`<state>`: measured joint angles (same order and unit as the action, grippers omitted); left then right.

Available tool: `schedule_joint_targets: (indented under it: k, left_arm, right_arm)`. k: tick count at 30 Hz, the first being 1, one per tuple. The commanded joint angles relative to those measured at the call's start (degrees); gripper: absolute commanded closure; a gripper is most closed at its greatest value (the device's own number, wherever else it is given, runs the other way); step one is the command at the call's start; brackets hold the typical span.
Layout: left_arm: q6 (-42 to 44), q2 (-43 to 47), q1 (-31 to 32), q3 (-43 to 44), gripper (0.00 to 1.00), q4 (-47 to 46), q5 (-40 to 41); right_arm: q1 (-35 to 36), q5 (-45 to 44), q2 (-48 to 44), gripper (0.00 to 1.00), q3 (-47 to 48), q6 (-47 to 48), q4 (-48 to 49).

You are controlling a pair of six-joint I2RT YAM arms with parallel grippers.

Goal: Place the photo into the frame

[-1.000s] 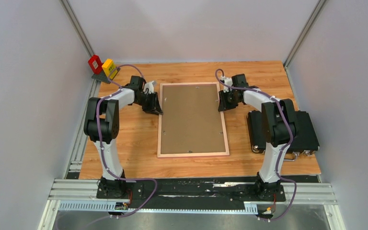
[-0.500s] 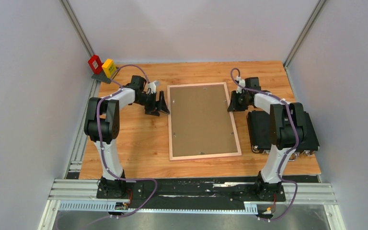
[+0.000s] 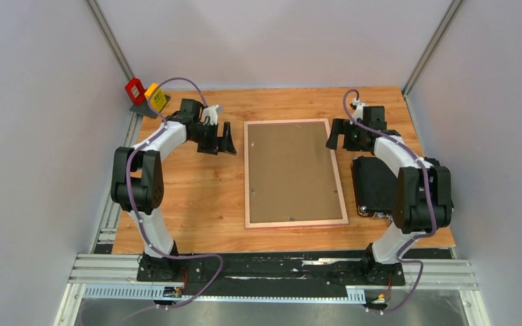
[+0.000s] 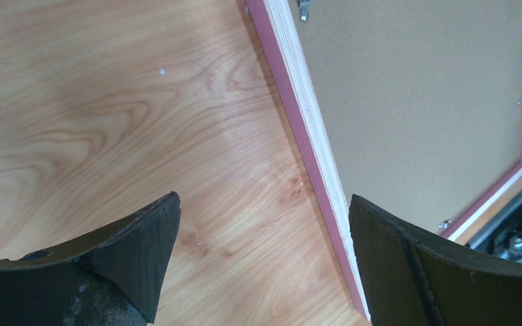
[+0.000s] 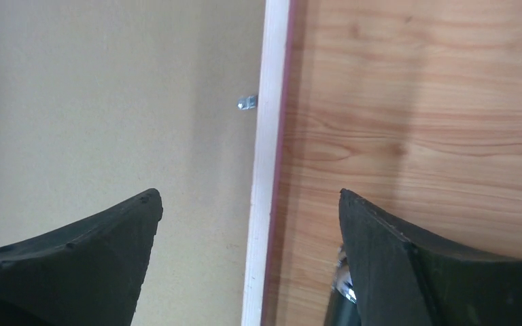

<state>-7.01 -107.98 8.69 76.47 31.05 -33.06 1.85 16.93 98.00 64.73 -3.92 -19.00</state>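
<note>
Between pale grey walls (image 3: 41, 136) the frame (image 3: 292, 170) lies back-up on the wood-grain counter (image 3: 197, 197) — left pincer (image 3: 225, 139) and right pincer (image 3: 338, 136) both gape wide, empty

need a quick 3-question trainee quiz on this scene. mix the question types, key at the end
1. True or false: the left claw is clamped on the frame.
2. Which way does the frame lie? A) glass side up B) back side up, backing board showing C) standing on edge
3. Short answer: what lies to the right of the frame?

Key: 1 false, the claw is open and holds nothing; 2 B; 3 the black case.
</note>
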Motion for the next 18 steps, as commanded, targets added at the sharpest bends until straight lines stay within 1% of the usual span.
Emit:
schedule_joint_targets:
  k: [1, 6, 11, 14, 16, 18]
  left_arm:
    - [2.8, 7.4, 0.1, 2.2, 0.00, -0.3, 6.7]
    - [4.2, 12.1, 0.1, 0.4, 0.00, -2.2, 14.0]
    - [4.9, 19.6, 0.1, -3.5, 0.00, -7.9, 20.5]
    - [4.0, 23.7, 0.1, -5.5, 0.00, -10.4, 23.5]
    - [3.1, 25.1, 0.1, -5.8, 0.00, -10.7, 26.2]
    - [2.7, 25.6, -0.1, -5.3, 0.00, -10.1, 26.4]
  right_arm:
    - [-0.6, -3.4, -7.5, 0.00, 2.1, 1.6, 3.5]
    - [-0.6, -9.3, -14.3, 0.00, 4.9, 2.6, 5.5]
    - [-0.7, -15.9, -18.1, 0.00, 6.2, 1.0, 6.1]
    - [-1.1, -13.4, -19.9, 0.00, 5.0, 1.9, 6.0]
    - [-2.3, -8.8, -22.3, 0.05, 2.7, 0.2, 6.9]
    - [-4.1, -5.4, -25.5, 0.06, -0.6, -2.6, 9.2]
